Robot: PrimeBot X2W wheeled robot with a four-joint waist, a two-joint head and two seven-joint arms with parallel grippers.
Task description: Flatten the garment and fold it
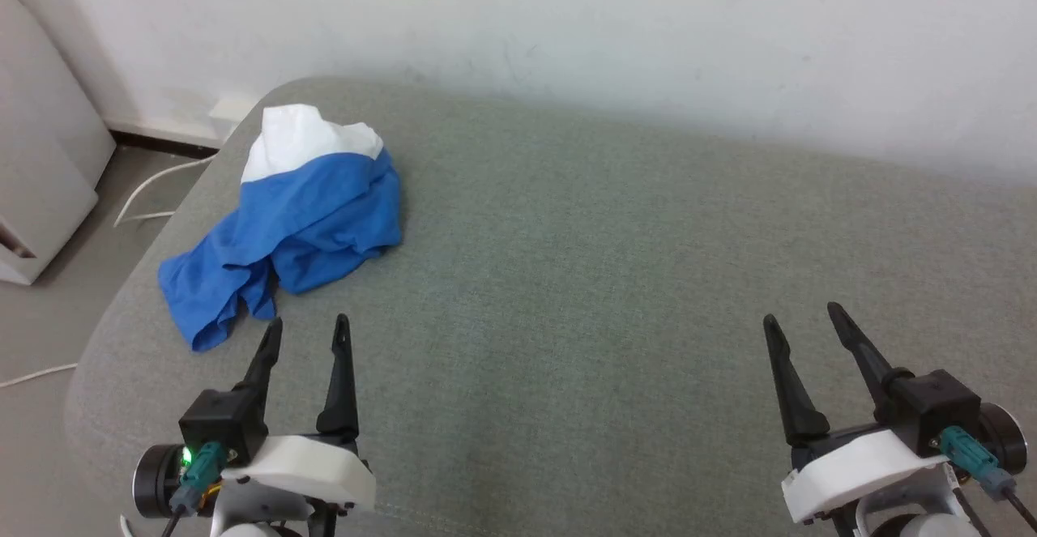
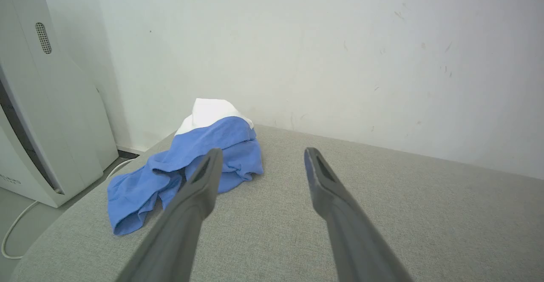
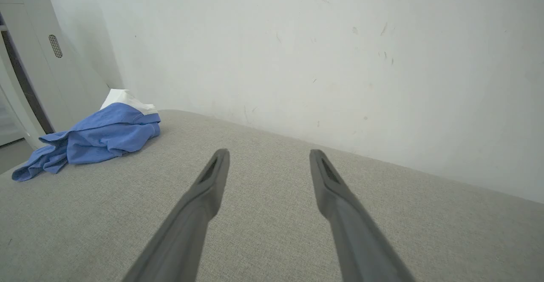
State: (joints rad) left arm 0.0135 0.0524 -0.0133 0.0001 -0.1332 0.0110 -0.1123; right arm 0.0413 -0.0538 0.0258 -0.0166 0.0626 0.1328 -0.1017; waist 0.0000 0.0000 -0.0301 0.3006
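Observation:
The garment point(image 1: 283, 221) lies crumpled in a heap at the far left of the grey cushioned surface point(image 1: 608, 278), blue folds in front and a white part at the back. It also appears in the left wrist view as the garment point(image 2: 199, 154) and far left in the right wrist view as the garment point(image 3: 102, 135). My left gripper point(image 1: 310, 325) hovers open just in front of the heap's near edge, not touching it. My right gripper point(image 1: 800, 314) stands open at the lower right, far from the cloth, with nothing between its fingers.
A white wall point(image 1: 648, 35) runs behind the surface. A white appliance point(image 2: 38, 103) stands on the floor to the left, with white cables point(image 1: 154, 189) beside it. The surface's rounded left edge point(image 1: 105, 318) drops to the floor close to the garment.

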